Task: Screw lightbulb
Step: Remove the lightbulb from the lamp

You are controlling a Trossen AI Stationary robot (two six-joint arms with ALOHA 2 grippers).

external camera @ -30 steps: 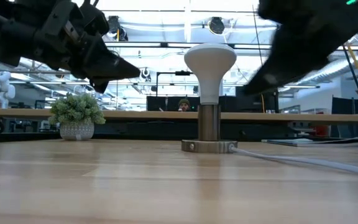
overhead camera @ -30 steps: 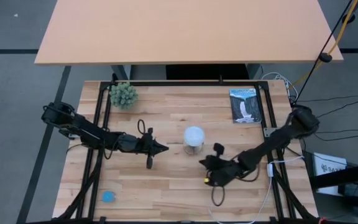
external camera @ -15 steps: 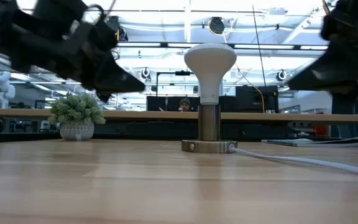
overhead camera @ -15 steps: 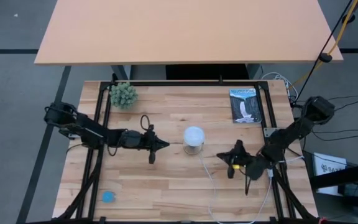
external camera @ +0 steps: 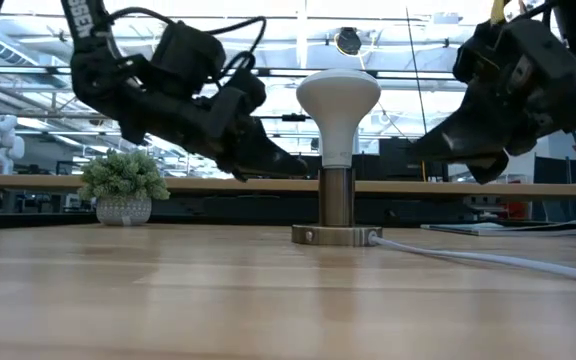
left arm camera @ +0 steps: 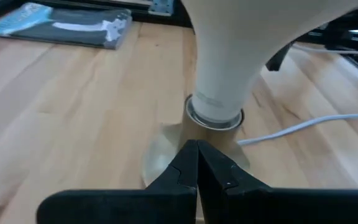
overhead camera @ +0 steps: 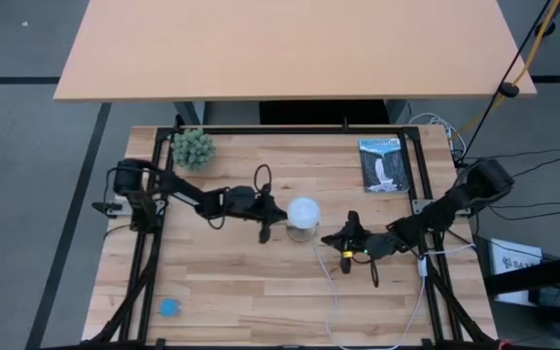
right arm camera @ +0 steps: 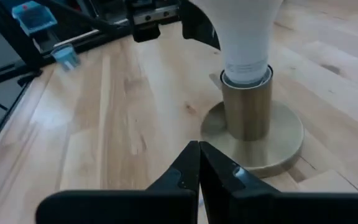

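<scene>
**Currently: both arms flank the seated bulb**

Wooden table (overhead camera: pixel 261 282) fills the middle of the high view; a larger bare tabletop (overhead camera: pixel 290 49) spans the upper part of that frame.

Left arm reaches in from the left edge of the high view. Left gripper (overhead camera: pixel 276 217) sits just left of the lightbulb, tips near the globe; contact cannot be confirmed. In the left wrist view its fingers (left arm camera: pixel 185 174) are pressed together, nothing between them, pointing at the socket's base.

Right arm enters from the right edge. Right gripper (overhead camera: pixel 332 239) lies lower right of the lightbulb, close but apart from it. Its fingers (right arm camera: pixel 188 171) are also pressed together, holding nothing.

Lightbulb (overhead camera: pixel 303 211) stands upright at the centre of the table, its neck seated in a metal socket (external camera: pixel 335 210) on a round base; globe is uppermost in the low view.

Booklet (overhead camera: pixel 384 165) lies upper right of the table. Small potted plant (overhead camera: pixel 192 148) stands upper left. White cord (overhead camera: pixel 327 292) runs from the socket toward the lower edge. Small blue object (overhead camera: pixel 169 308) rests lower left.
</scene>
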